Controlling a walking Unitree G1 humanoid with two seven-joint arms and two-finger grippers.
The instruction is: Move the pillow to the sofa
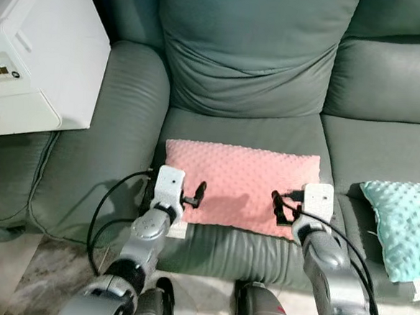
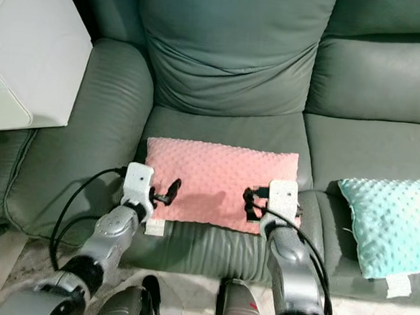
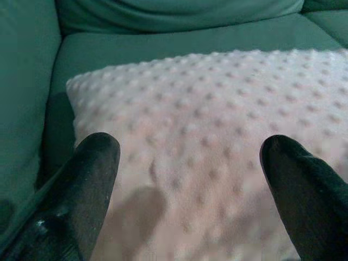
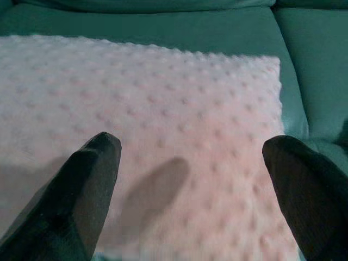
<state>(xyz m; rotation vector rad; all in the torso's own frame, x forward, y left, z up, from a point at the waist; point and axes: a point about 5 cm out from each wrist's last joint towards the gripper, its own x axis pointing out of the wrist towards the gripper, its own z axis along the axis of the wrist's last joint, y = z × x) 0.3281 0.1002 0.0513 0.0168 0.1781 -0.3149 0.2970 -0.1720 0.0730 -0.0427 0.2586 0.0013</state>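
Head cam, L eye: pink pillow (image 1: 240,185) lies flat on the seat cushion of the grey-green sofa (image 1: 253,59), long side across, front edge at the seat lip. Left gripper (image 1: 195,196) sits over the pillow's front-left corner, right gripper (image 1: 277,207) over the front-right part. One at each end, prob. because a wide soft thing sags if carried from one point. A teal pillow (image 1: 403,225) rests on the next seat to the robot's right, apart from the pink one. White box unit (image 1: 30,51) stands by the sofa's left armrest.

R eye: same layout. Both grippers low over the pillow's near edge; fingers look parted, nothing pinched between them.

L wrist: two black fingers (image 3: 87,179) spread wide, dotted pink fabric between and beyond them. Released, not gripping. Can't tell if the tips touch the cover.

R wrist: same, fingers (image 4: 81,190) apart over pink fabric, pillow's far corner and sofa seat beyond. Released.

Judgement: pillow already on the sofa, fully supported, so task reads as done or nearly; remaining move is prob. just backing both arms off w/o dragging the cover.
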